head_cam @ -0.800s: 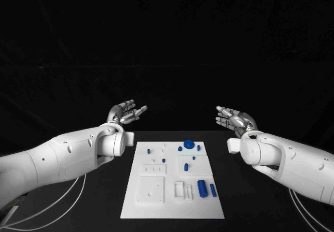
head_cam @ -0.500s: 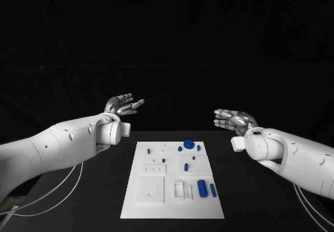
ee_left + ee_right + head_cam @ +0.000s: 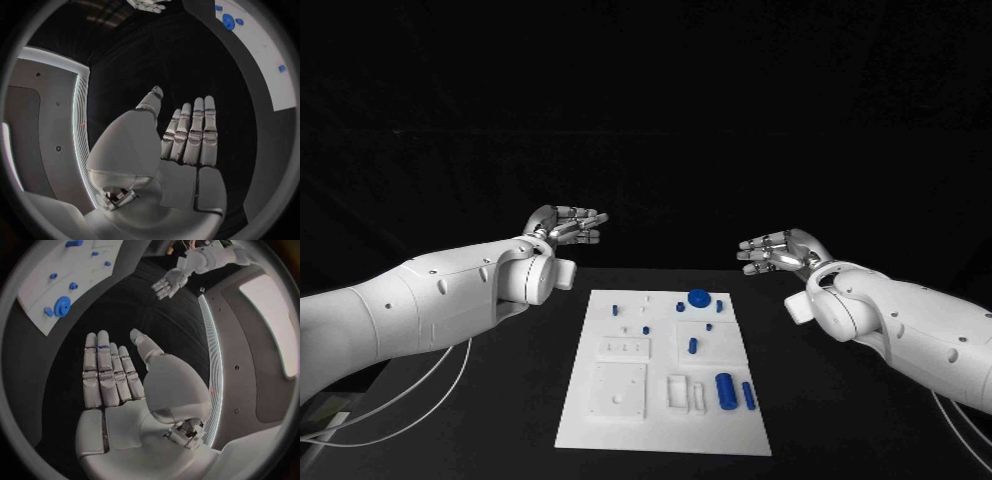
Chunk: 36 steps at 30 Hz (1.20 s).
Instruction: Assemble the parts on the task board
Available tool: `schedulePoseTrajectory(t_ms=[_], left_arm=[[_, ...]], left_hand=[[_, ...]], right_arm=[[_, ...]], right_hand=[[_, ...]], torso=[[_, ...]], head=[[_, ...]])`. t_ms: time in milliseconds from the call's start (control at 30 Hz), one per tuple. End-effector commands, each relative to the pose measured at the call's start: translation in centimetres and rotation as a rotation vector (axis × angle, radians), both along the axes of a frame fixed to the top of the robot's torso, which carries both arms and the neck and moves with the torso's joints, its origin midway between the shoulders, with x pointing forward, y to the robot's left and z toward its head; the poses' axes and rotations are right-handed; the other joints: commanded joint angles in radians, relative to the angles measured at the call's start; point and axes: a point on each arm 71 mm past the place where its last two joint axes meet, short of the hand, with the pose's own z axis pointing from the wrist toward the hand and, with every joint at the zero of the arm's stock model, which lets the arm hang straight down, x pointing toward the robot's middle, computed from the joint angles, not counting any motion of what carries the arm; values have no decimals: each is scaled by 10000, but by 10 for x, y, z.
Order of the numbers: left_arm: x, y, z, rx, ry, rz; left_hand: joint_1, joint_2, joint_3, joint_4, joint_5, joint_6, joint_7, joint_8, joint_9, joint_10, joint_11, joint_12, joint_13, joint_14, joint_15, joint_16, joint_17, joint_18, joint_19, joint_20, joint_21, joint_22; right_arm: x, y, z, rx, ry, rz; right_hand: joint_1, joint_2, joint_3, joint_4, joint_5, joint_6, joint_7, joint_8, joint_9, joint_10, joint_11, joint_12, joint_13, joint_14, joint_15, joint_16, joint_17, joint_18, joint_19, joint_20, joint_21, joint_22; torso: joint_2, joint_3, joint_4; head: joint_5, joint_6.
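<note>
Black tabletop is carrying the white task board at centre, blue parts lying scattered on it. Left hand and right hand are hovering beyond the board's far end, fingers extended, holding nothing. Advisable: lower one hand squarely over a single part, avoiding its neighbours.

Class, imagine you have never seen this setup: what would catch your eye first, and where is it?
The white task board stands out on the black table, lying in the middle between the two arms. Small blue parts dot its right half, the largest a round blue disc near its far edge. Beyond the board's far corners hover the left hand and right hand, both holding nothing.
</note>
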Motion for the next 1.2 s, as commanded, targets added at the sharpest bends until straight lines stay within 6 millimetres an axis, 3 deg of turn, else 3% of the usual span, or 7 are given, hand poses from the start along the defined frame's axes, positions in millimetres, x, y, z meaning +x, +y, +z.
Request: schedulePoseTrajectory(t_ms=[33, 167, 300, 500, 867, 1033, 1200], left_arm=[[-5, -6, 5, 182, -169, -605], [-14, -9, 9, 100, -207, -994], [-23, -15, 15, -43, -293, -1378], [-33, -23, 21, -201, -312, -1769], [-44, -35, 27, -359, -287, -2173], [-45, -40, 31, -422, -333, -2350], [-46, -45, 36, -459, -401, -2482]], left_hand=[[27, 195, -31, -190, 58, 698, -90, 37, 18, 453, -115, 1, 0, 521, -191, -48, -3, -211, 271, -294, 312, 130], [-24, 295, -30, -362, 115, 707, -103, 46, 25, 610, -165, 0, -4, 836, -302, -104, 6, -342, 253, -461, 629, 275], [-139, 284, -64, -504, 114, 663, -85, 40, 21, 547, -141, 4, -2, 781, -270, -158, 3, -354, 87, -439, 796, 339], [-185, 287, -95, -551, 105, 662, -82, 40, 20, 508, -125, 5, -2, 725, -246, -166, 1, -342, 18, -410, 839, 337], [-316, 280, -210, -529, 15, 659, -74, 42, 21, 416, -95, 8, 0, 700, -224, -160, 4, -334, -11, -380, 855, 311], [-344, 293, -252, -543, 8, 664, -74, 43, 21, 391, -85, 7, 0, 671, -210, -167, 2, -330, -29, -365, 853, 286], [-349, 310, -273, -565, 3, 666, -76, 44, 21, 380, -83, 9, 0, 662, -206, -164, 3, -324, -34, -358, 856, 266]], right_arm=[[0, 13, 6, -2876, -1376, 1210], [3, 25, 8, -4352, -1548, 2075], [5, 37, 12, -5801, -1954, 2665], [10, 54, 18, -7407, -2663, 3001], [17, 78, 22, -9347, -3301, 3116], [19, 84, 21, -9843, -3455, 3130], [20, 87, 19, -10182, -3423, 3231]], right_hand=[[12, 9, 133, -105, 87, 326, -67, 55, 11, 327, -154, 50, 9, 1033, -354, 309, 244, 217, 943, -314, 456, 166], [15, -205, 262, -85, -56, 519, -145, 3, -4, 525, -270, 36, 5, 1769, -605, 1009, 989, 353, 1904, -612, 1057, 429], [-9, -348, 444, -113, -94, 774, -259, 20, 5, 758, -402, 45, 8, 1738, -792, 4337, 2898, 534, 2989, -954, 2217, 1142], [-406, -645, 1507, -67, -154, 721, -306, 17, 6, 721, -407, 52, 14, 1308, -773, 7202, 4751, 308, 2966, -1207, 4151, 2886], [-291, -863, 1478, -57, -251, 451, -276, -3, -6, 287, -307, 37, 7, 1128, -657, 8108, 4523, 552, 2896, -1091, 4621, 3838], [140, -888, 803, -43, -325, 140, -232, -2, -8, -180, -207, 39, 3, 1081, -554, 8244, 4212, 568, 2920, -982, 4432, 4005], [180, -844, 724, -56, -338, 164, -246, -2, -8, -128, -219, 38, 3, 1080, -560, 8309, 4072, 558, 2965, -989, 4299, 4156]], torso=[[169, -58, 146], [317, -84, 237], [499, -138, 398], [737, -156, 577], [1157, -257, 792], [1301, -292, 898], [1388, -317, 934]], head=[[-62, 43], [-105, 132], [-211, 245], [-271, 350], [-216, 588], [-214, 680], [-215, 620]])
